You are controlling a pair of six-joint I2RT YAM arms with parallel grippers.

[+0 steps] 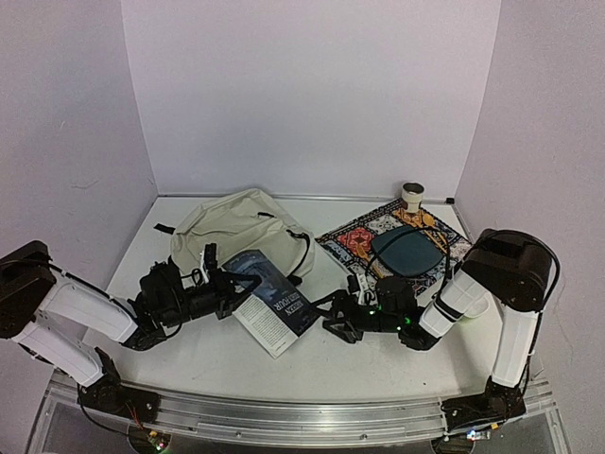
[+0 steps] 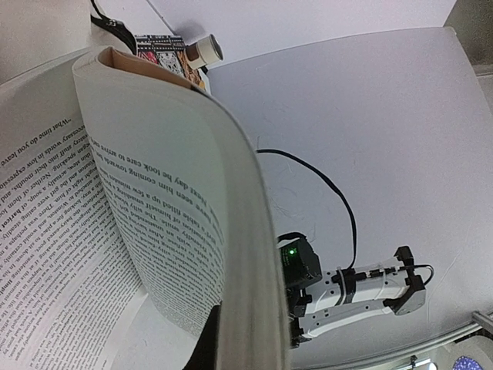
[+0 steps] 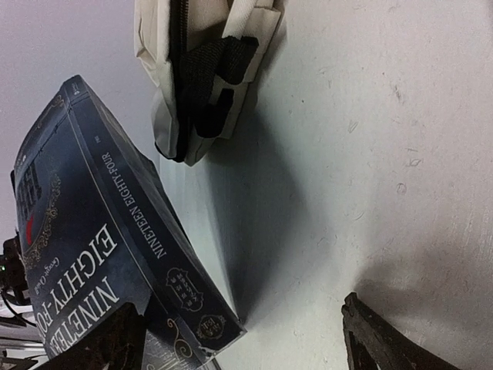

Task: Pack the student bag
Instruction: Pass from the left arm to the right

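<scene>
The cream student bag (image 1: 236,225) lies at the back left of the table, and its black-zipped edge (image 3: 202,69) shows at the top of the right wrist view. A dark blue book, "Nineteen Eighty-Four" (image 1: 276,301), rests tilted in front of the bag with its left side raised. My left gripper (image 1: 225,284) is shut on the book's left edge. In the left wrist view, the page block (image 2: 246,308) runs down between its jaws and other pages fan open. My right gripper (image 1: 346,320) stands open low over the table at the book's right corner (image 3: 200,327). One finger (image 3: 100,339) overlaps the cover.
A colourful patterned mat (image 1: 364,236) lies at the back right with a dark teal flat case (image 1: 408,252) on it. A small cup stands by the back wall. White walls close in on three sides. A metal rail (image 1: 302,416) runs along the near edge.
</scene>
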